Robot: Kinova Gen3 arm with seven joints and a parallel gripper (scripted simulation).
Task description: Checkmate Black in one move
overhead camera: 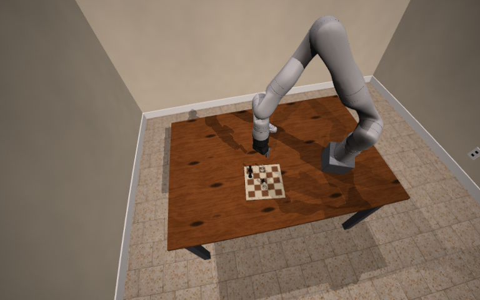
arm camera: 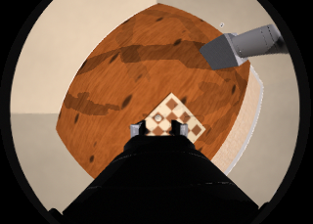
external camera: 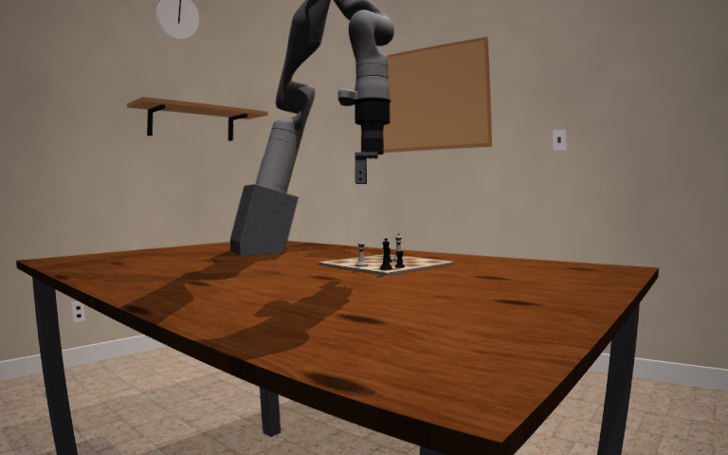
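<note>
Top view: a small chessboard (overhead camera: 277, 195) lies near the middle of a wooden table (overhead camera: 205, 208), and the gripper (overhead camera: 264, 150) hangs in the air beyond the board's far edge, well above it, pointing straight down. Its fingers stand fully apart with nothing between them. The arm rises from a grey pedestal (overhead camera: 329, 163) set on the table to the right of the board, arches high and bends back down to the wrist.

Five pieces stand on the board, all upright as far as can be seen. A tall black piece (overhead camera: 250, 171) occupies the far left corner square, with a pale piece (overhead camera: 262, 169) two squares to its right in the same far row. Nearer the middle of the board a smaller black piece (overhead camera: 262, 180) stands directly next to a taller pale piece (overhead camera: 264, 185) (the two overlap from this angle, so whether their bases touch cannot be told). The edge letters and digits are too small to read.

In the exterior view the gripper (external camera: 361, 169) hangs high over the table, above the board's left part, with clear air between it and the pieces. The wrist view shows the board (arm camera: 190, 121) far below, partly hidden behind the dark gripper body.
</note>
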